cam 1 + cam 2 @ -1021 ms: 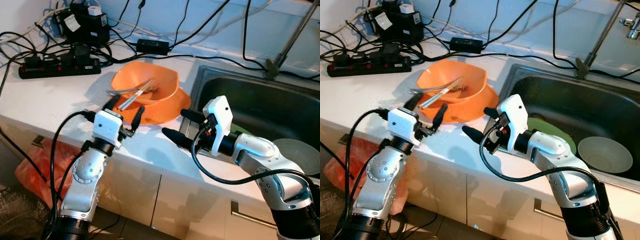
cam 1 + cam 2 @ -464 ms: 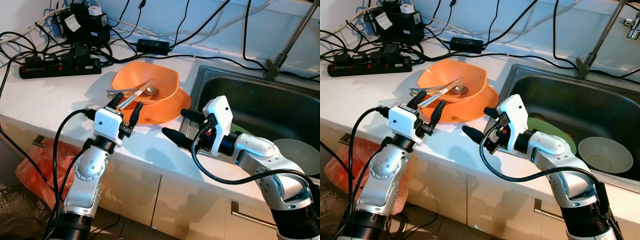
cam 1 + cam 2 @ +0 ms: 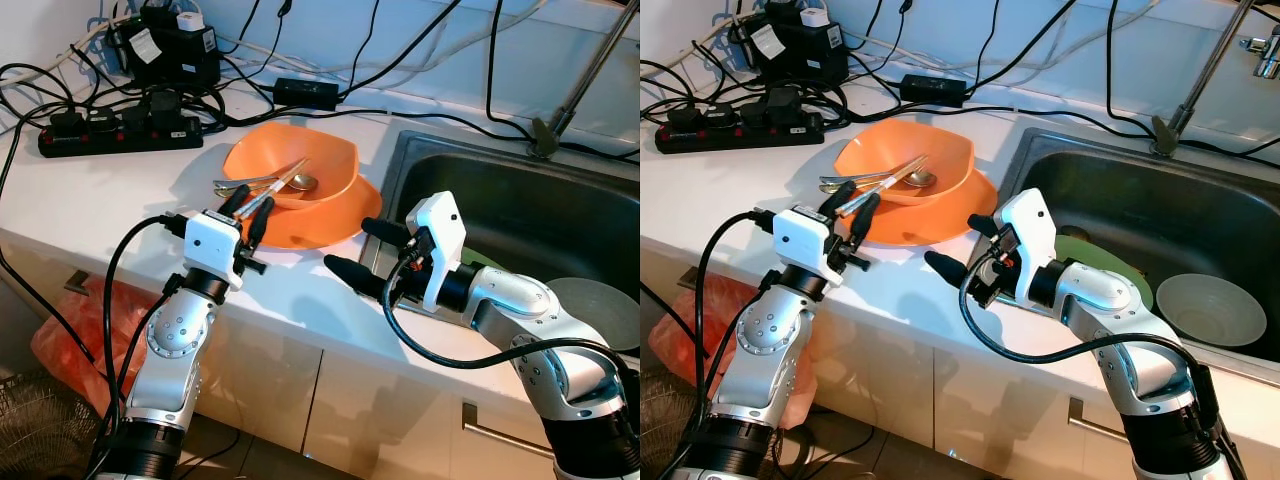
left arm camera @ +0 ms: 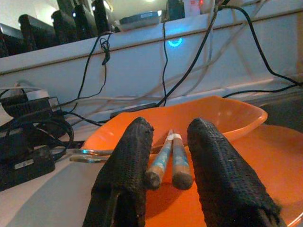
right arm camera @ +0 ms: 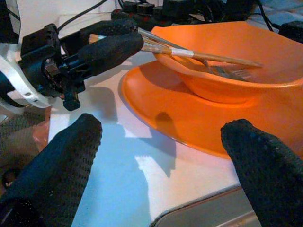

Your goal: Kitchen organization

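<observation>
In the eye views the left gripper (image 3: 246, 206) is bracketing the chopsticks (image 3: 283, 184) in the orange bowl (image 3: 300, 165) at the table's (image 3: 90, 200) twelve o'clock, while the right gripper (image 3: 958, 248) is hovering wide open and empty; the left wrist view is showing its fingers (image 4: 124, 163) narrowly parted, not yet pinching both sticks, so squeezing evenly seems wise.

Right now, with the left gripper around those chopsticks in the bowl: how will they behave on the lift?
Likely stiff and light: the chopsticks are two thin straight sticks. The left gripper flanks only their near ends, so the far ends in the orange bowl may droop or scissor apart. They lie beside a spoon, which may get nudged.
</observation>
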Available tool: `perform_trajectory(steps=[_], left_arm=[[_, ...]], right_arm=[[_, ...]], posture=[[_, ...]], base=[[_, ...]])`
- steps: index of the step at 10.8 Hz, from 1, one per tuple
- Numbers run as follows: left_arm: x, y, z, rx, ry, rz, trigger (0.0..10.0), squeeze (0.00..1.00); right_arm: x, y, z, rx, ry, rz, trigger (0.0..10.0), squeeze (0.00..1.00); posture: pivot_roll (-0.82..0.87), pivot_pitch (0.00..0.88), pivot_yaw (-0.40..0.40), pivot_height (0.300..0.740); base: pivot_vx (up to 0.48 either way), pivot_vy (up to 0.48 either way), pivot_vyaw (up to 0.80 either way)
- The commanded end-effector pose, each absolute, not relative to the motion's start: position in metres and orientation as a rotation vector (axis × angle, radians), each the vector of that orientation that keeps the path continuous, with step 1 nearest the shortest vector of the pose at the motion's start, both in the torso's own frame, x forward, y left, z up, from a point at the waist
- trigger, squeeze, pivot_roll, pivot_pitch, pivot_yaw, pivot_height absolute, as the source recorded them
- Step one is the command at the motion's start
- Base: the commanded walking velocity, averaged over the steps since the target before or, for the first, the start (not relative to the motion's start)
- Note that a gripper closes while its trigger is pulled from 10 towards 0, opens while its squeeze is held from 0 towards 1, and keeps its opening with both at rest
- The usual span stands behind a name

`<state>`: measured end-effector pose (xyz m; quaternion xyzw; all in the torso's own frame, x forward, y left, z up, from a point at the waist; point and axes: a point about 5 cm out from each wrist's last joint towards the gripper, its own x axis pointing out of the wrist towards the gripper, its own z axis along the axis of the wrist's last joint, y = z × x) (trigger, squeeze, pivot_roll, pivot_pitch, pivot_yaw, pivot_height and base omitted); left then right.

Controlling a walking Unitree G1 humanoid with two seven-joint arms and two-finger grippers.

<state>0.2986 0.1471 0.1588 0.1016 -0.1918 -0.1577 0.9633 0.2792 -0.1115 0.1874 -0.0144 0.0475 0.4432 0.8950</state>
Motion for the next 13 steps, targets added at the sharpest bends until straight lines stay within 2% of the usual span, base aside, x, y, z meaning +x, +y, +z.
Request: perform_trajectory(steps=[1, 6, 9, 12, 13], left_arm=[[0.299, 0.146, 0.16, 0.199, -0.397, -0.33, 0.0, 0.0], [0.299, 0.143, 0.163, 0.187, -0.404, -0.344, 0.0, 0.0], [0.297, 0.124, 0.193, 0.192, -0.516, -0.433, 0.0, 0.0], [0.294, 0.095, 0.211, 0.227, -0.617, -0.556, 0.0, 0.0], [0.295, 0.08, 0.214, 0.201, -0.635, -0.614, 0.0, 0.0]], right_arm=[[0.281, -0.115, 0.192, -0.035, 0.073, 0.891, 10.0, 0.0], [0.288, -0.118, 0.197, -0.019, 0.036, 0.824, 10.0, 0.0], [0.295, -0.121, 0.2, 0.024, 0.011, 0.765, 10.0, 0.0], [0.306, -0.128, 0.207, 0.186, -0.009, 0.676, 10.0, 0.0], [0.311, -0.132, 0.212, 0.34, -0.019, 0.628, 10.0, 0.0]], posture=[[0.07, 0.041, -0.055, 0.74], [0.07, 0.045, -0.054, 0.74], [0.07, 0.042, -0.052, 0.74], [0.07, 0.035, -0.046, 0.74], [0.07, 0.029, -0.043, 0.74]], base=[[0.0, 0.0, 0.0], [0.0, 0.0, 0.0], [0.0, 0.0, 0.0], [0.0, 0.0, 0.0], [0.0, 0.0, 0.0]])
